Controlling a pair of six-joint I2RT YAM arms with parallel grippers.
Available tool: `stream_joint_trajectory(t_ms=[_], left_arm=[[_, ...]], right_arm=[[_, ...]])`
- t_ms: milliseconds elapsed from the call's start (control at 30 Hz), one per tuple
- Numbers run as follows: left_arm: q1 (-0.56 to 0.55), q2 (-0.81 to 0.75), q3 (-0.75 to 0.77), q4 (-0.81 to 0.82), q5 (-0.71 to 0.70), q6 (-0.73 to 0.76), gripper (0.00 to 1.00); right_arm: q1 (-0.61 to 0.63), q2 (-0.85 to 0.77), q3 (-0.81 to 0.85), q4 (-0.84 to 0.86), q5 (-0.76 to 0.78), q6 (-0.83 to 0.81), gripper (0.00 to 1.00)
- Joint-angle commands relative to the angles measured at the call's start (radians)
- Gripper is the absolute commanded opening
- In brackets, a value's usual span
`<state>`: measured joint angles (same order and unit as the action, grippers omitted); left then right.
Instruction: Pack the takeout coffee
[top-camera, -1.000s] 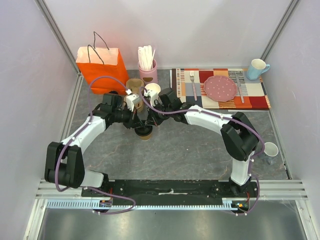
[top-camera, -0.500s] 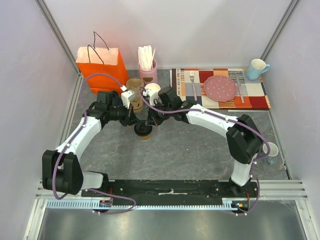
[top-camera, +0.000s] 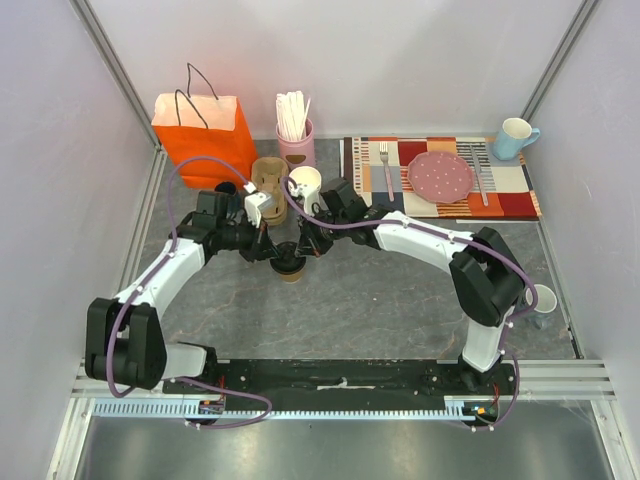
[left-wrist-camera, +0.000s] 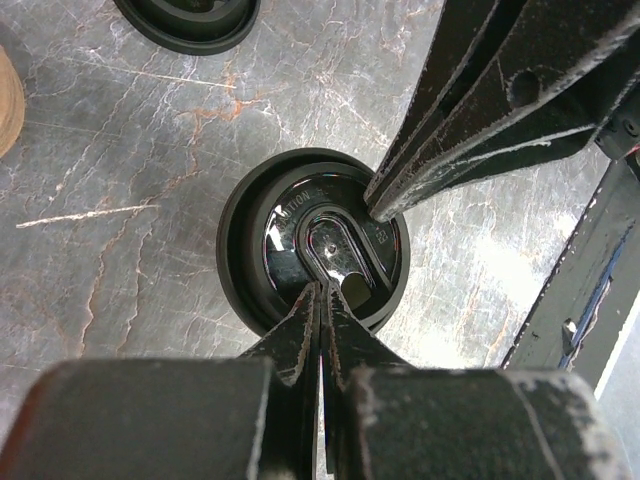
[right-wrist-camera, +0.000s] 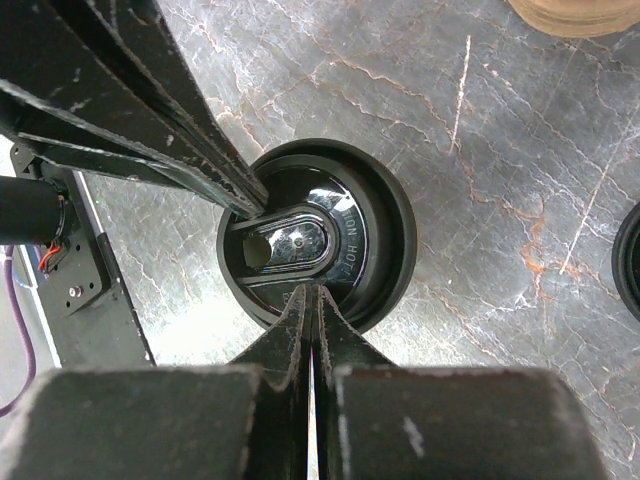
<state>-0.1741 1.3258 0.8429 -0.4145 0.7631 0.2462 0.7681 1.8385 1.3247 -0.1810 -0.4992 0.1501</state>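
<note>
Now left tool (left-wrist-camera: 320, 292) and right tool (right-wrist-camera: 312, 292), both closed, touch the takeout coffee (top-camera: 289, 266)

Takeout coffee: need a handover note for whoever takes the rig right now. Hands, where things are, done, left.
Left hand: shut, holding nothing, tips on the black lid.
Right hand: shut, holding nothing, tips on the lid from the opposite side.
Takeout coffee: upright on the table between the two hands, in front of the orange bag.
Done: lid is on; cannot tell whether it is fully seated.
Left: nothing is gripped and the coffee is not yet packed. It probably goes into the orange bag.
</note>
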Motion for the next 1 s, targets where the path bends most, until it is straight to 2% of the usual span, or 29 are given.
stream_joint_trajectory(t_ms=[0,133,233,400,433,467,500,533,567,600,633,700,767,867,933,967], left_arm=[[0.001,-0.046,0.077,-0.052,-0.004,0.038,0.02],[0.002,-0.066,0.174,-0.107,0.008,0.028,0.02],[0.005,-0.069,0.252,-0.165,0.005,0.028,0.06],[0.019,-0.085,0.354,-0.207,-0.059,0.011,0.17],[0.024,-0.089,0.369,-0.217,-0.083,0.007,0.25],[0.034,-0.092,0.398,-0.224,-0.096,0.008,0.30],[0.039,-0.096,0.413,-0.234,-0.108,0.011,0.37],[0.042,-0.094,0.433,-0.242,-0.135,0.030,0.48],[0.047,-0.094,0.473,-0.257,-0.151,0.042,0.52],[0.047,-0.088,0.495,-0.263,-0.165,0.054,0.54],[0.047,-0.083,0.521,-0.270,-0.198,0.079,0.59],[0.047,-0.071,0.597,-0.273,-0.234,0.113,0.60],[0.048,-0.045,0.669,-0.270,-0.292,0.204,0.62],[0.082,0.013,0.743,-0.228,-0.404,0.353,0.66],[0.128,0.058,0.787,-0.195,-0.445,0.419,0.68],[0.201,0.111,0.852,-0.201,-0.427,0.432,0.68]], right_arm=[[-0.006,-0.025,0.070,-0.078,0.021,-0.018,0.00],[-0.004,-0.062,0.119,-0.083,0.004,-0.018,0.02],[-0.004,-0.084,0.154,-0.084,0.005,-0.020,0.05],[-0.006,-0.114,0.191,-0.095,0.037,-0.017,0.15],[-0.006,-0.131,0.189,-0.095,0.048,-0.018,0.18],[-0.007,-0.142,0.188,-0.097,0.065,-0.020,0.22],[-0.007,-0.153,0.185,-0.095,0.076,-0.021,0.32],[-0.007,-0.175,0.174,-0.095,0.085,-0.027,0.40],[-0.009,-0.188,0.168,-0.095,0.094,-0.033,0.46],[-0.010,-0.199,0.162,-0.095,0.114,-0.037,0.59],[-0.010,-0.218,0.147,-0.097,0.123,-0.047,0.64],[-0.018,-0.235,0.128,-0.095,0.151,-0.056,0.72],[-0.030,-0.251,0.102,-0.095,0.162,-0.066,0.85],[-0.047,-0.269,0.074,-0.094,0.157,-0.069,0.98],[-0.053,-0.281,0.054,-0.095,0.154,-0.081,0.98],[-0.056,-0.286,0.047,-0.095,0.157,-0.087,0.98]])
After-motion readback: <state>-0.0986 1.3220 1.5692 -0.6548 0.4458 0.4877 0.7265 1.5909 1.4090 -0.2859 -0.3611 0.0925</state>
